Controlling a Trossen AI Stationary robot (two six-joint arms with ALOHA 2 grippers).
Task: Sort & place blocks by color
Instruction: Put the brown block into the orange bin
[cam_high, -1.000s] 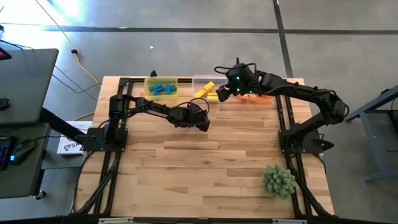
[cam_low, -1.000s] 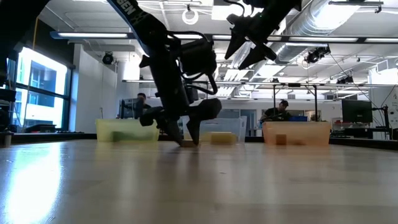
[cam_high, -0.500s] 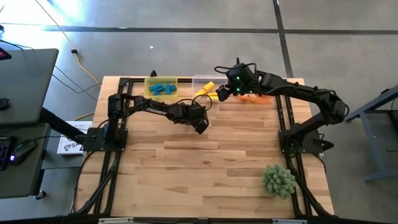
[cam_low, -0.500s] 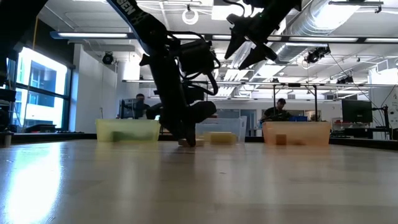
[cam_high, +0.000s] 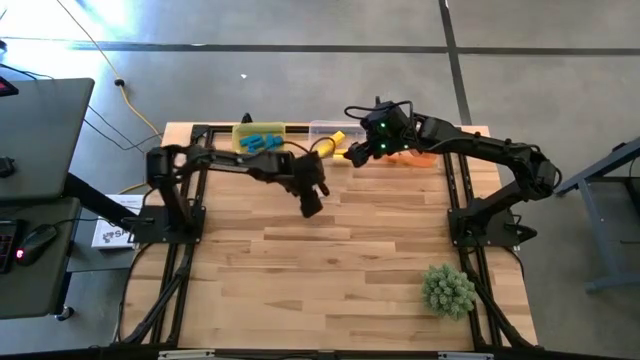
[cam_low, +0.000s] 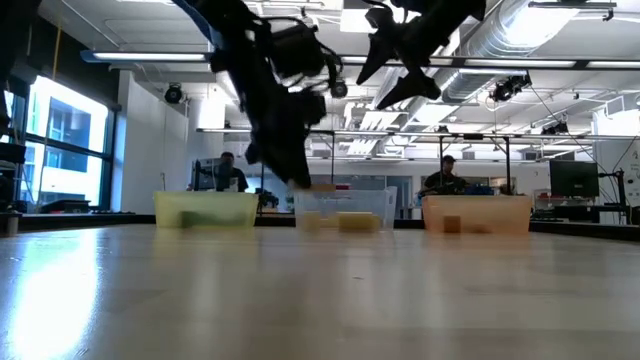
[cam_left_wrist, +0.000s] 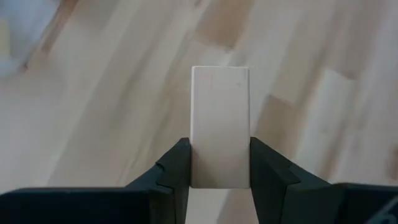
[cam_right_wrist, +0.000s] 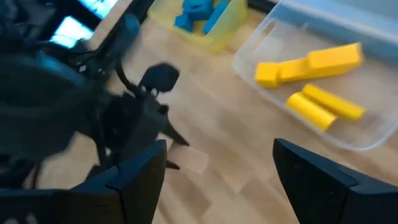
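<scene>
Item: plain wood block (cam_left_wrist: 220, 127), held roughly flat between the two fingers of the left gripper (cam_high: 311, 205), lifted clear of the table (cam_high: 340, 260), jaws clamped on its sides. Right gripper (cam_high: 352, 152): fingers spread wide, empty, hovering above the clear bin (cam_right_wrist: 323, 118) of yellow blocks (cam_right_wrist: 309, 63). Blue blocks (cam_right_wrist: 198, 14) lay in the yellow bin (cam_right_wrist: 163, 17) beside it.

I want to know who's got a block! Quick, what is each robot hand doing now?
Left hand: closed on a plain wood block, lifted off the table.
Right hand: open, holding nothing, up over the bins.
</scene>
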